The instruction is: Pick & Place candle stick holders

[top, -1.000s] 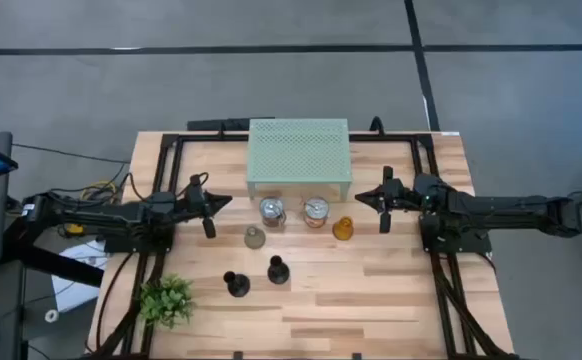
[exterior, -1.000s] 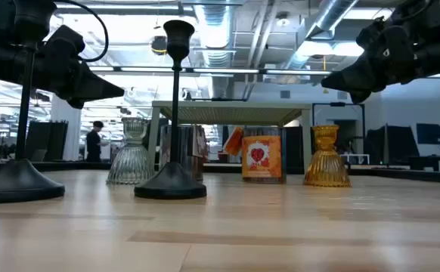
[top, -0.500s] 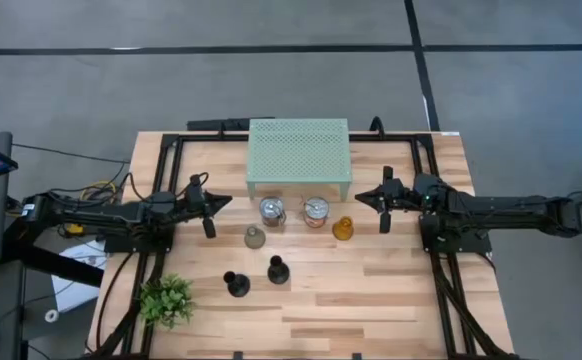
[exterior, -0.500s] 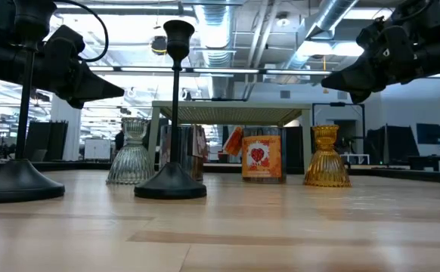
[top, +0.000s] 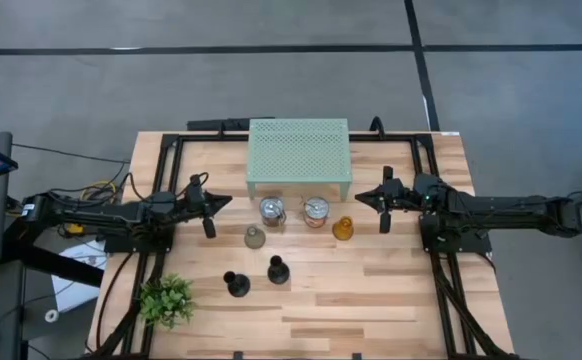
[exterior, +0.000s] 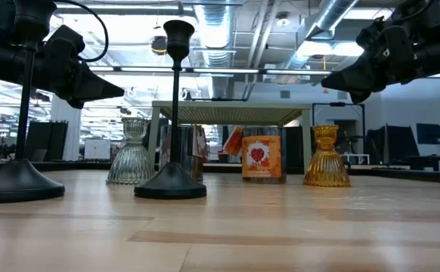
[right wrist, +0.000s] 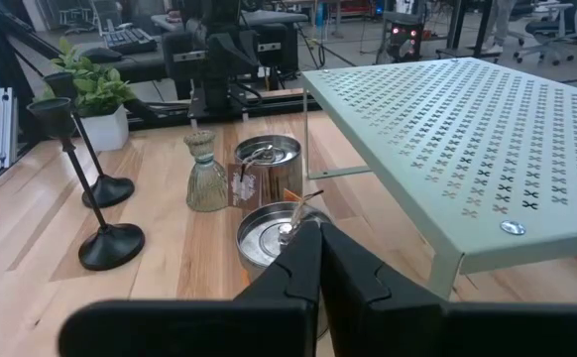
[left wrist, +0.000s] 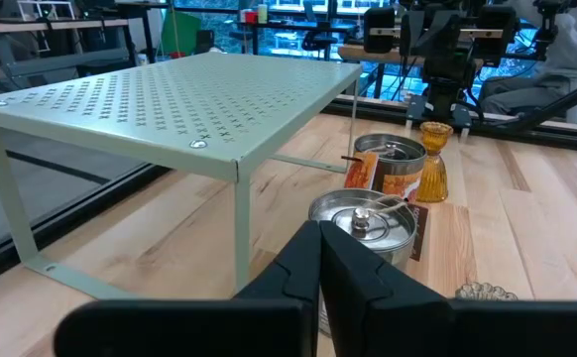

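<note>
Both arms hang above the table with nothing in them: the left gripper (top: 209, 205) has its fingers pressed together at the left side of the table, and the right gripper (top: 383, 200) is likewise pressed together at the right side, each pointing in toward the middle. None of the four candle holders is lifted yet. The two metal tins (top: 272, 211) (top: 316, 210) stand side by side just in front of the mint-green rack (top: 299, 152), the amber glass holder (top: 343, 229) stands just beside the right-hand tin, the grey-olive holder (top: 255, 237) sits near the left-hand tin, and the two black holders (top: 236, 285) (top: 277, 270) stand closer to the front edge, near each other. The main risk, as I judge it, lies in the tall thin stems of the black holders, which the low view shows rising high over small bases (exterior: 170, 183): a finger coming in sideways could tip one, and it might knock its neighbour. The tins and the amber holder are packed close, so fingers spread around one could nudge the next; smooth glass may also slip in a pinch. The rack's front legs and low top stand right behind the tins and limit any approach from that side. A small green plant (top: 166, 298) sits at the front left corner, well apart from the holders and out of the way.
</note>
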Robot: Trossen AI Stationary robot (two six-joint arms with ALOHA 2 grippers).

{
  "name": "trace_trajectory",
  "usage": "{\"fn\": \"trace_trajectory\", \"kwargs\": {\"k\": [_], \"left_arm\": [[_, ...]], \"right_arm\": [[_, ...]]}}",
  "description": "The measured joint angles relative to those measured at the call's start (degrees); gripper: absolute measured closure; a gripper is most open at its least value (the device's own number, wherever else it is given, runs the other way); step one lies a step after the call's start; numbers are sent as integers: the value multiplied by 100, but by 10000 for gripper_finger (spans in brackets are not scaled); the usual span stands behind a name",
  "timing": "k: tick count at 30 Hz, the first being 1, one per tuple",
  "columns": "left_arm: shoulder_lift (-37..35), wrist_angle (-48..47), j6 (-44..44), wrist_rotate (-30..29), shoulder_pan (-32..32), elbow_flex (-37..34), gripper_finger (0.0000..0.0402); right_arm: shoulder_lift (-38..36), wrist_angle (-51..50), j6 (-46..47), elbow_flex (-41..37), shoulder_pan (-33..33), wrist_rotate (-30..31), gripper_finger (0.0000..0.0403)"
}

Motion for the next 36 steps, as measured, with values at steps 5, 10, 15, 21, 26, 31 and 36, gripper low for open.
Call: {"fn": "trace_trajectory", "kwargs": {"k": [5,10,15,21,26,31,36], "left_arm": [[0,0,0,-1,1,0,394],[-2,0,31,-1,0,0,394],[0,0,452,-1,0,0,394],[-2,24,460,-1,-1,0,394],[-2,51,470,-1,0,0,394],[-2,71,455,-1,1,0,394],[-2,105,450,-1,-2,0,394]], "right_arm": [[0,1,0,0,-2,0,403],[0,1,1,0,-1,0,403],[0,-1,-590,0,-7,0,403],[0,-1,-226,0,-7,0,403],[-1,-1,151,0,-7,0,403],[0,-3,153,0,-7,0,403],[0,-4,152,0,-7,0,403]]}}
